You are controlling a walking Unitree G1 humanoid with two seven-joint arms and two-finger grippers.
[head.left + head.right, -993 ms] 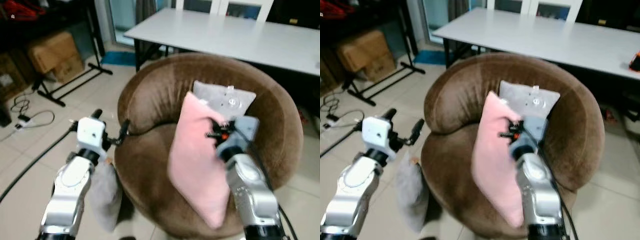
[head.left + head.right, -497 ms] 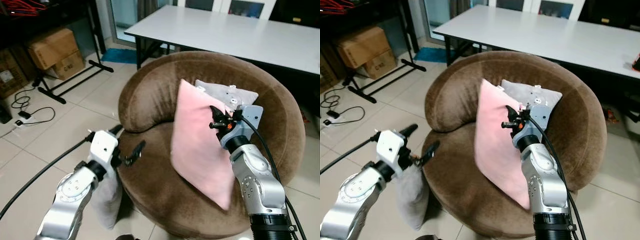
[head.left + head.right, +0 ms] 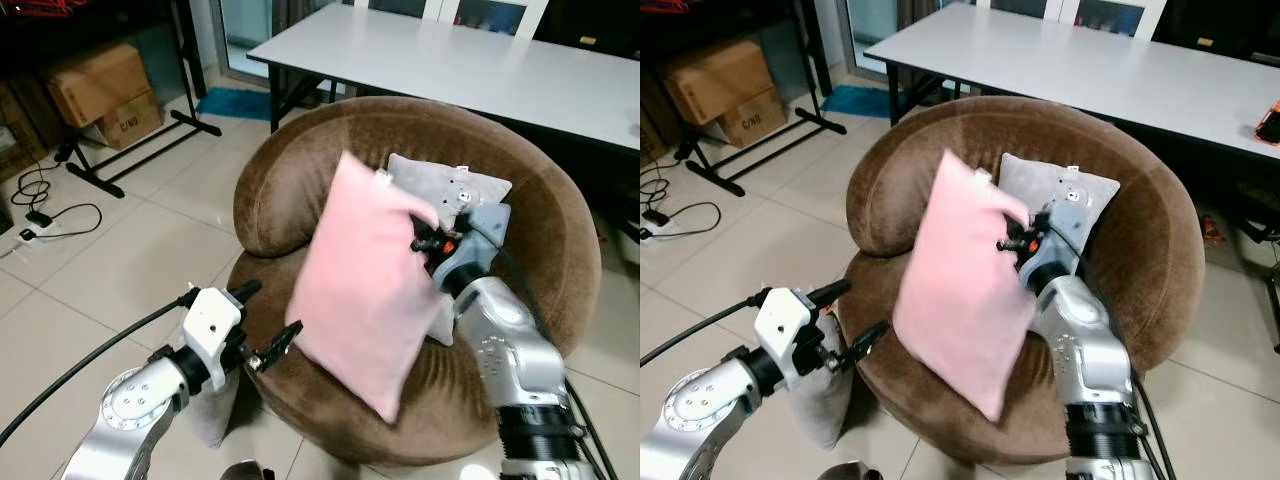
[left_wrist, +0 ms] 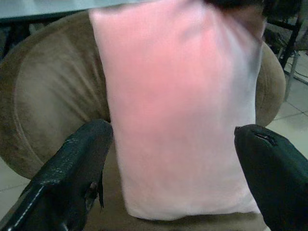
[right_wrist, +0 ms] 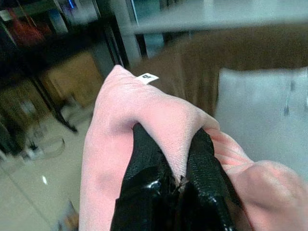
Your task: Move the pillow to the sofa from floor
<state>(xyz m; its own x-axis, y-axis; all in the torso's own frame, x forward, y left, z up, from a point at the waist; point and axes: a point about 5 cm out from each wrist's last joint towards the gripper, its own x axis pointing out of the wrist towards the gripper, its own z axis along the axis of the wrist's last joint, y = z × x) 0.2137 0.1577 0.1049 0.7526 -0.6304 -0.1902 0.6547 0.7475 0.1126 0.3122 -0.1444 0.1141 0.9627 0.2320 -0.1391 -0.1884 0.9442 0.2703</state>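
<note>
Pink pillow [image 3: 360, 300] in right gripper [image 5: 175, 180]

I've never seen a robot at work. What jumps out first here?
A big pink pillow hangs over the seat of a round brown sofa, pinched at its edge by the right pincer. A grey pillow leans against the backrest, and the left pincer waits open near the sofa's front.
</note>
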